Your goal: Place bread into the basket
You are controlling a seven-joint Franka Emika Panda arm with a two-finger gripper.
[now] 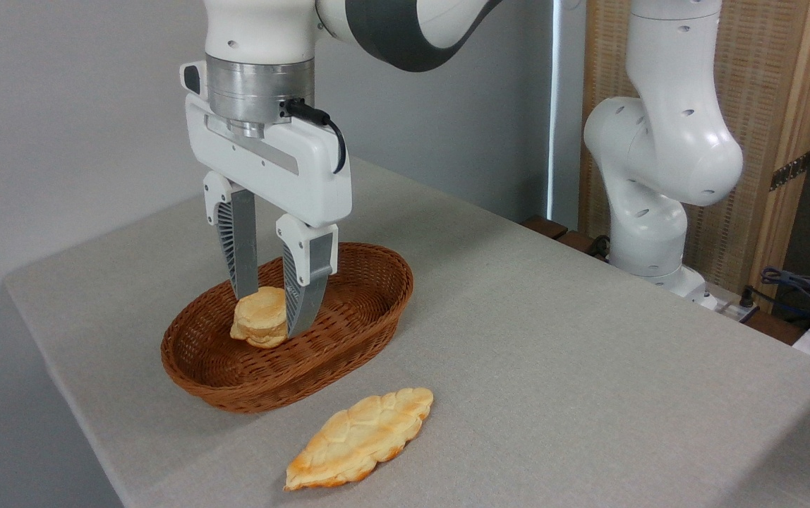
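Small round golden-brown bun point(261, 317) is below open gripper point(267, 314) fingers, inside oval reddish-brown wicker basket point(348, 346); flat leaf-shaped quilted bread point(361, 437) is left on grey table point(553, 353).

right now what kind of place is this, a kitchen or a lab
Most likely a robotics lab, not a kitchen: a Franka arm's base is mounted beside a plain grey-covered table, loose cables lie behind it, and the bread looks like props.
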